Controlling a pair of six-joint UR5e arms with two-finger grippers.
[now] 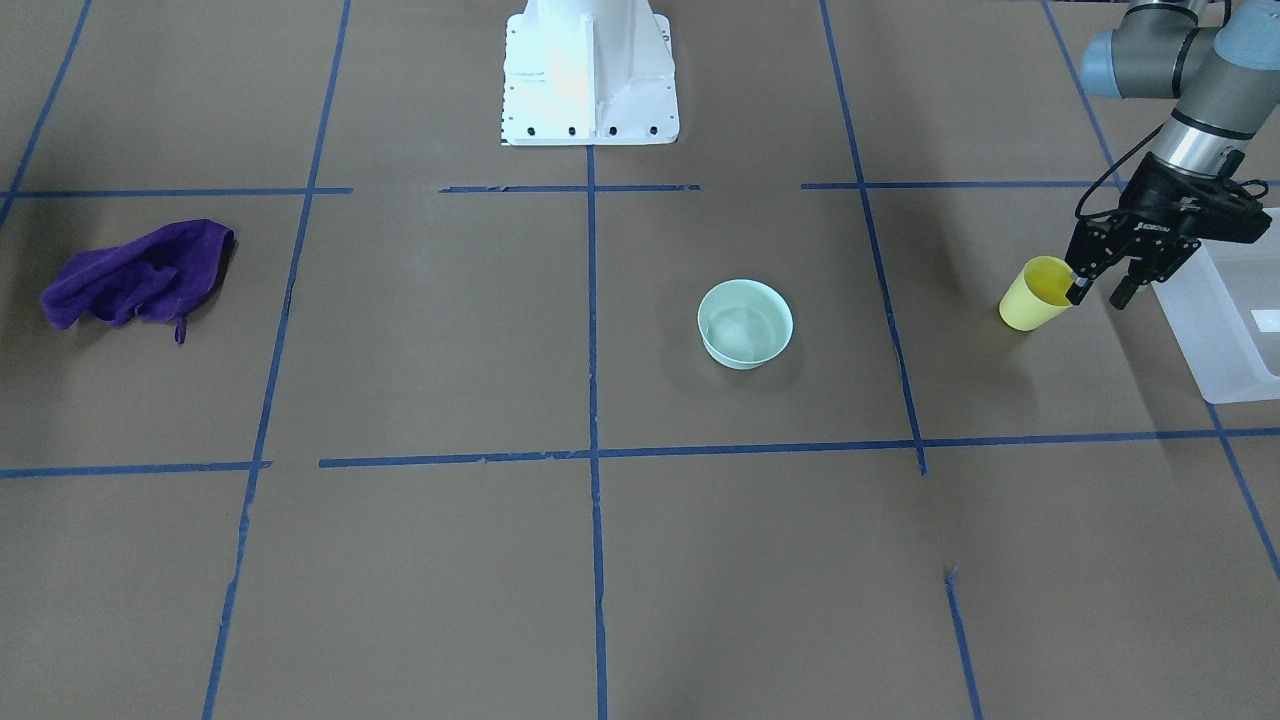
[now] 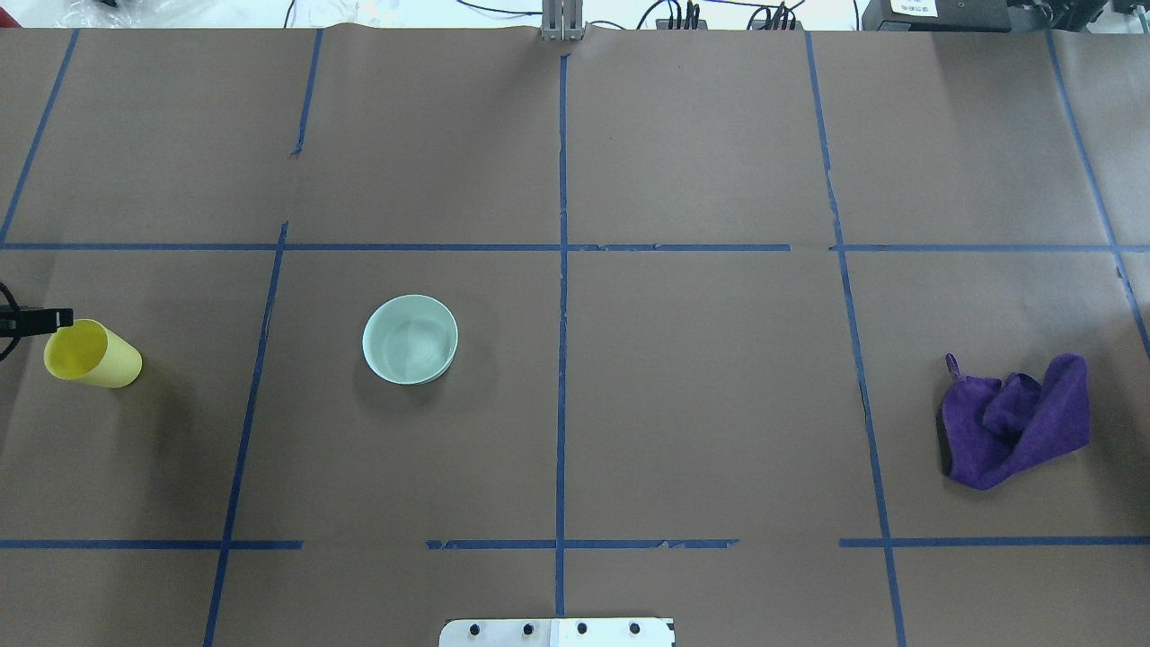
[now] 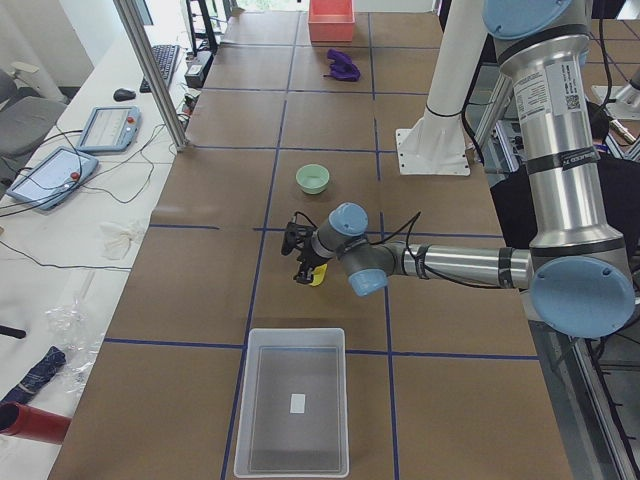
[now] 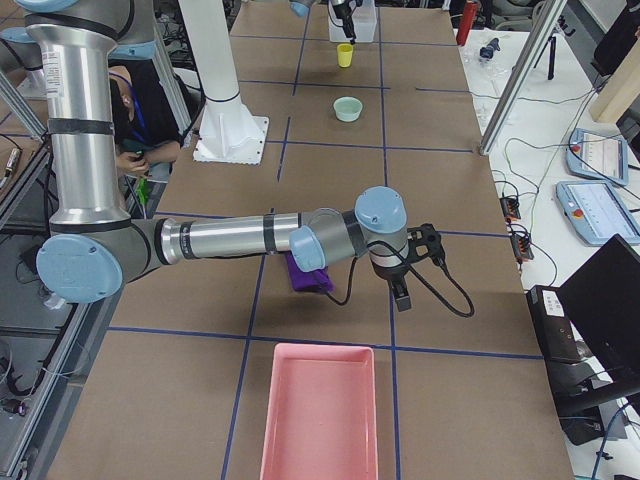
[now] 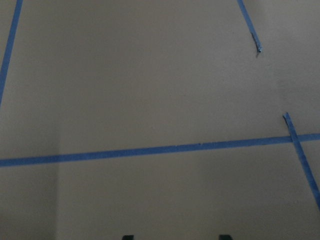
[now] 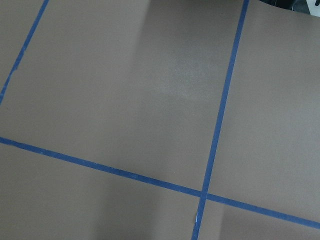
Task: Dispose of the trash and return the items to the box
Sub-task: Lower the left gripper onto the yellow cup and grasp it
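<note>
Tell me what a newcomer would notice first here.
The closing left gripper hangs at the rim of the yellow cup, beside the box on the robot's left. A mint bowl sits alone near the middle, and a purple cloth lies crumpled far to the robot's right.

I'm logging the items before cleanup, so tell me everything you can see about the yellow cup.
The yellow cup is a small plain tumbler of smooth plastic, tapering to its base, mouth up and seemingly empty. It stands about upright on the table, between the mint bowl and the frosted box, nearer the box. The left gripper is closing at its rim: one finger dips inside the mouth, the other hangs outside. Whether it touches the wall is unclear.
</note>
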